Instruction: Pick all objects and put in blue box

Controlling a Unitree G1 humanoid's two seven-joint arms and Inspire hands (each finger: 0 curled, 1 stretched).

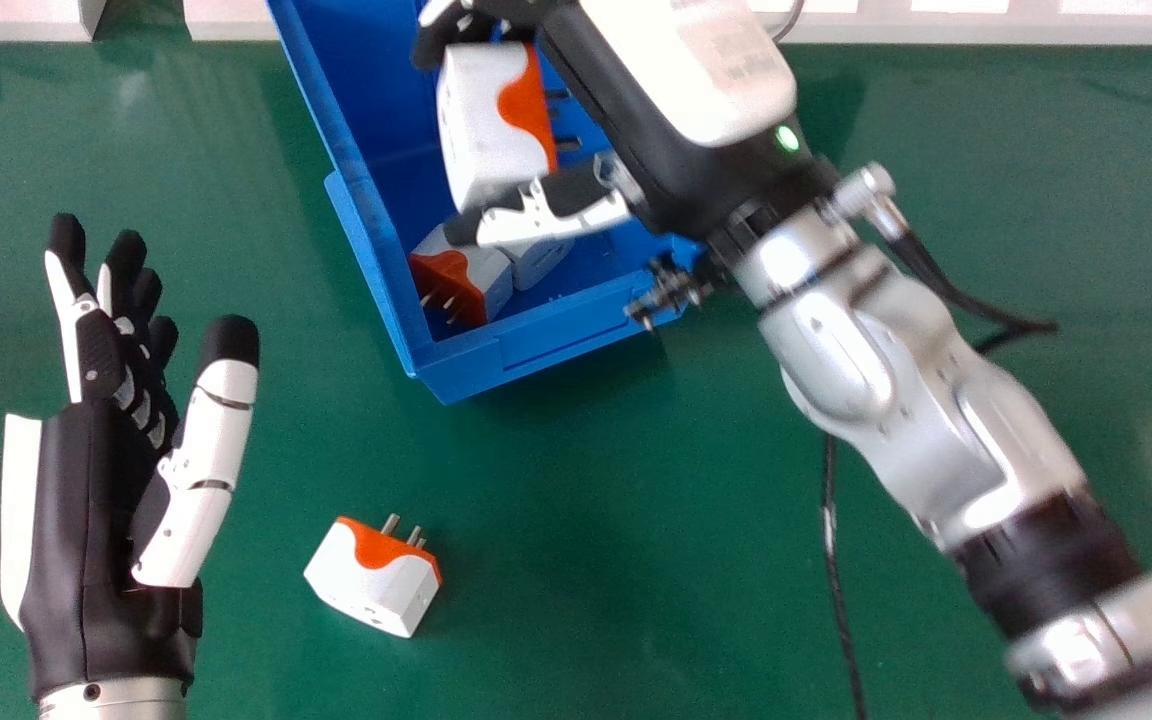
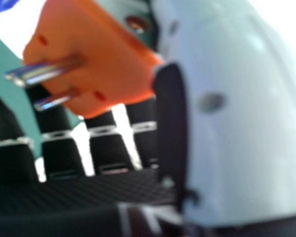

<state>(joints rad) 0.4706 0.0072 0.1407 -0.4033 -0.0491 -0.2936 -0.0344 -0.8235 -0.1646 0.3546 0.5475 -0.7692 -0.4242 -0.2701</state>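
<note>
Near the blue box, a black cable

Your head view cuts the blue box at its top edge. The right hand view shows you a blurred adapter.

Green table: blue box; white-orange plug adapter apart from box; black cable at right.

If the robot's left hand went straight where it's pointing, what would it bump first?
Probably the white thing at the green table's far edge. Before that, the left hand's way looks free, but its height is unclear.
</note>
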